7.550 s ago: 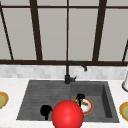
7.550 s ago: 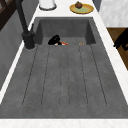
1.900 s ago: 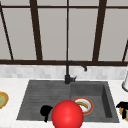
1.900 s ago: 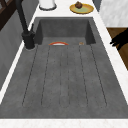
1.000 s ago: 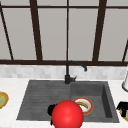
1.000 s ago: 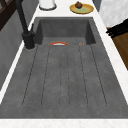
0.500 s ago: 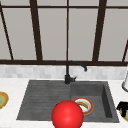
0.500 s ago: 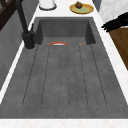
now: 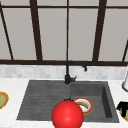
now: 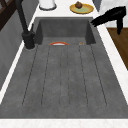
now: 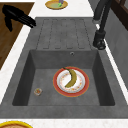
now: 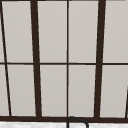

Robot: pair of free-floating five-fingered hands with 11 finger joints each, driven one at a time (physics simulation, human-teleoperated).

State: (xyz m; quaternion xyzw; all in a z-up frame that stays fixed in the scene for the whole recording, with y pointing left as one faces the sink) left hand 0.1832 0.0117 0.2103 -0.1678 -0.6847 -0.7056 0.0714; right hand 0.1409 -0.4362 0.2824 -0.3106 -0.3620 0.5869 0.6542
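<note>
In the basin lies a red-rimmed white plate (image 11: 60,87) (image 9: 90,108) with a banana (image 11: 71,78) on it. My right hand (image 9: 122,107) (image 10: 110,16) floats past the sink's right front corner, above the counter edge, fingers straight and thumb hanging down, holding nothing. It is nearest a yellow plate (image 10: 86,9) that carries a brown item. In the right side view my left hand (image 11: 17,15) hovers off the counter's front edge beside the drainboard (image 11: 62,32), also open and empty. A red ball (image 9: 67,115) sits low in the front view and covers part of the plate.
A black faucet (image 9: 67,75) (image 11: 100,37) stands behind the sink. A small round piece (image 11: 38,91) lies on the basin floor. A yellow plate (image 11: 56,4) (image 9: 2,100) sits on the left counter, a white jar (image 10: 47,3) at the back right.
My right hand has left the basin, where it was beside the banana plate, and now hangs off the sink's right front corner. Over the last second it stayed in the same place.
</note>
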